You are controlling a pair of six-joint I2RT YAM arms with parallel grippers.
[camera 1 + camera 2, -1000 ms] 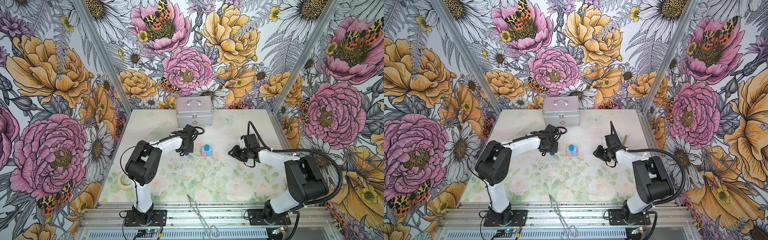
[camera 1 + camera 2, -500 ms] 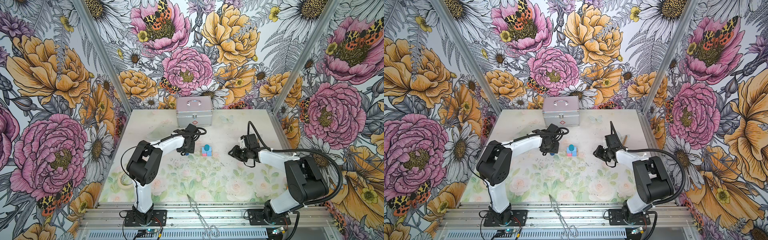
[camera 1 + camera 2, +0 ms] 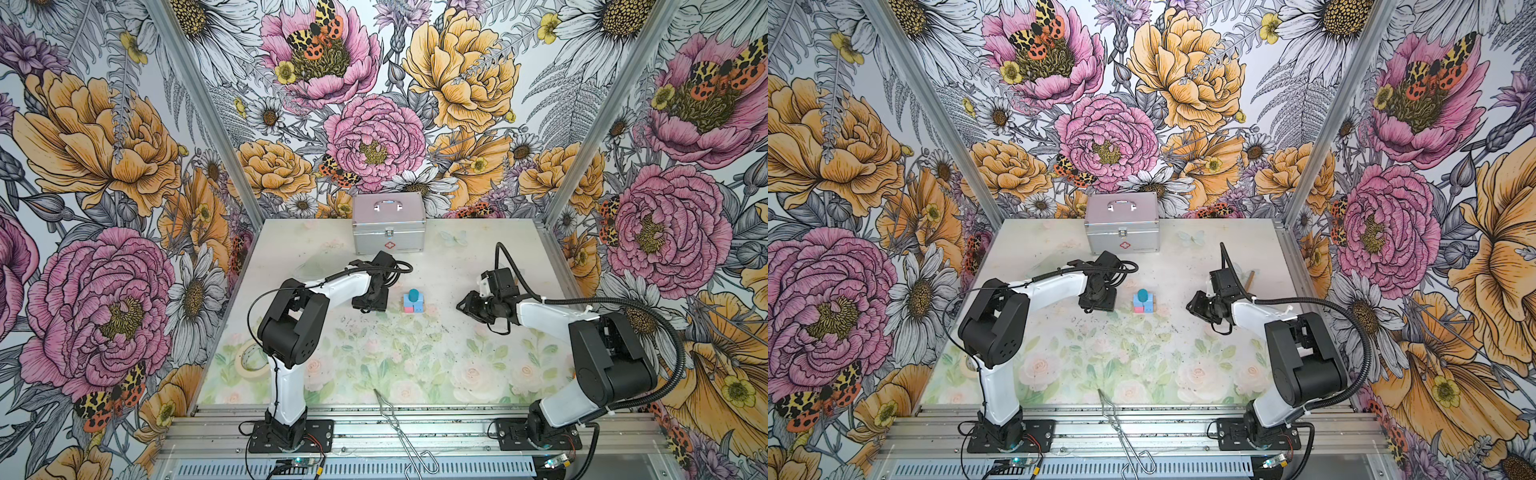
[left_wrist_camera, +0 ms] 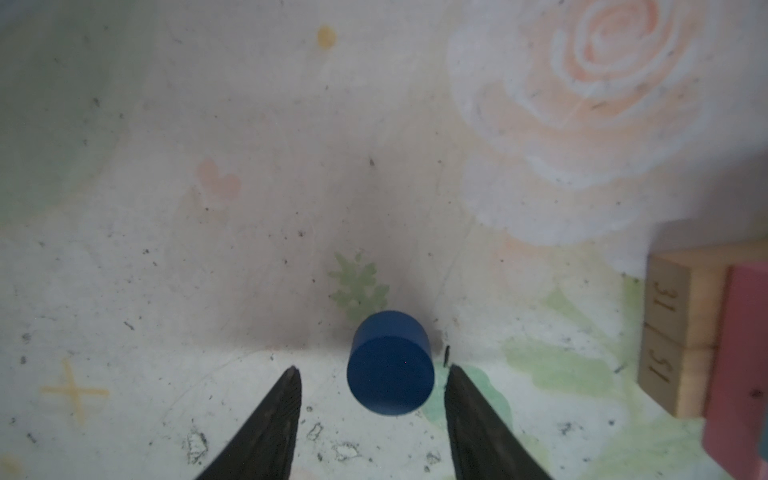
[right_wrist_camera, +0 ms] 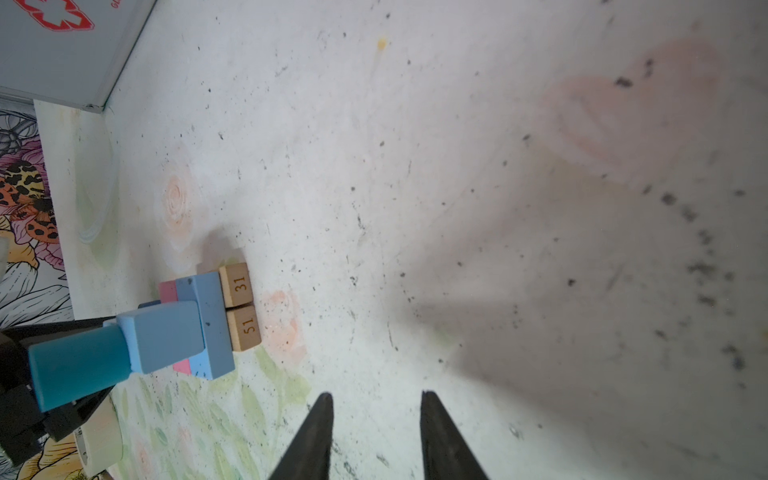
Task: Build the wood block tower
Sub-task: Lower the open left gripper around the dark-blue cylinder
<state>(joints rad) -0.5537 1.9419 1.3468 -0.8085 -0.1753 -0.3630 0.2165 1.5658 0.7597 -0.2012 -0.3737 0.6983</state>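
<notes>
The left arm has been shifted slightly since the earlier frame. The left claw is held open astride one dark blue cylinder on the counter, so a pickup is judged imminent. Beside that claw, the tower is counted: two tan planks, one pink slab, one blue slab, one light blue cube, one teal cylinder. The right claw is open and empty.

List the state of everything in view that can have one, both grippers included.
tower, standing, teal cylinder upright on top.
left gripper, open, jaws either side of the dark blue cylinder.
dark blue cylinder, standing on end, not gripped.
right gripper, open, nothing between its jaws.
silver case, closed.
tape roll, lying flat.
tongs, lying flat, untouched.
</notes>
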